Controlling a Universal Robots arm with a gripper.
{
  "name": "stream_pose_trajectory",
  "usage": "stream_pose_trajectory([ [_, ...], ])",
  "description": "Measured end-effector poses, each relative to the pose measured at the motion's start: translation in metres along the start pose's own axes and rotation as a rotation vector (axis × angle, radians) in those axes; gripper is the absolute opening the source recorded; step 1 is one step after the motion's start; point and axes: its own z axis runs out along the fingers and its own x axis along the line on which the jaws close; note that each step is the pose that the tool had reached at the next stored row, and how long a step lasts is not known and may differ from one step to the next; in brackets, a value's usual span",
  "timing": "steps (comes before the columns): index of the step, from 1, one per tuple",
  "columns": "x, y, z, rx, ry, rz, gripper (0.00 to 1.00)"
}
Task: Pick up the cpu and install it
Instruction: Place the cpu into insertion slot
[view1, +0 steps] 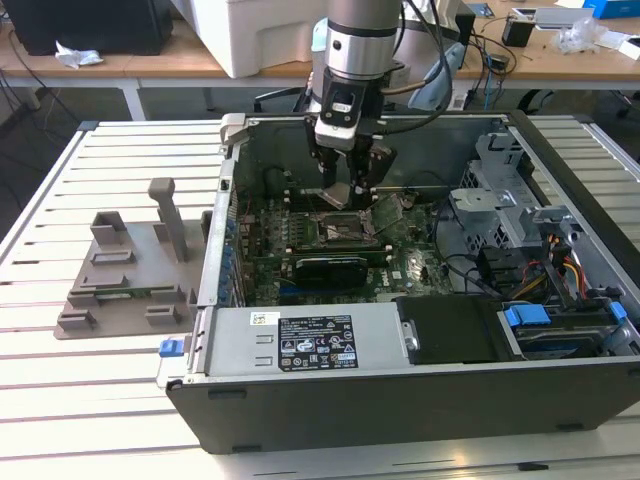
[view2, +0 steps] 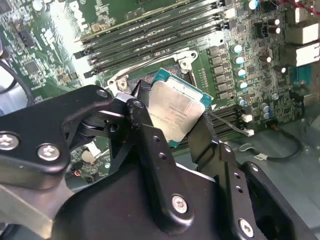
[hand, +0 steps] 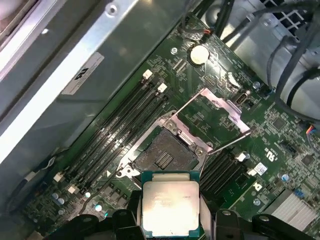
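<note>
Gripper (view1: 348, 190) is recorded in the exterior view inside the open computer case (view1: 400, 400), closed on the cpu (view1: 335, 196), which is held flat just above the motherboard. The socket (view1: 345, 228) lies toward six o'clock of the chip as that view shows it, and the expansion card (view1: 320, 265) is found further along the same line. The grey holder (view1: 130, 275) is noted on the slatted table (view1: 100, 400), at nine o'clock of the case and well apart from the chip.

Second wrist view: the cpu (view2: 177, 112) is clamped by two opposite edges between the black fingers (view2: 150, 145), with its metal top turned to the camera and its green rim showing.

First wrist view: the cpu (hand: 170, 207) is held just short of the socket (hand: 162, 152), whose load plate (hand: 220, 115) is swung open and whose contact field is bare. The chip is judged not yet seated. For a clean placement, it is judged that the chip should be kept level, squared to the frame and brought down without sideways drag, as the contacts are probably delicate.
</note>
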Motion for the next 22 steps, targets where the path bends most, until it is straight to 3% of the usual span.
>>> stream_pose_trajectory([
  [22, -0.0002, 0.0003, 0.0000, 0.0247, 0.0106, 0.311, 0.54],
])
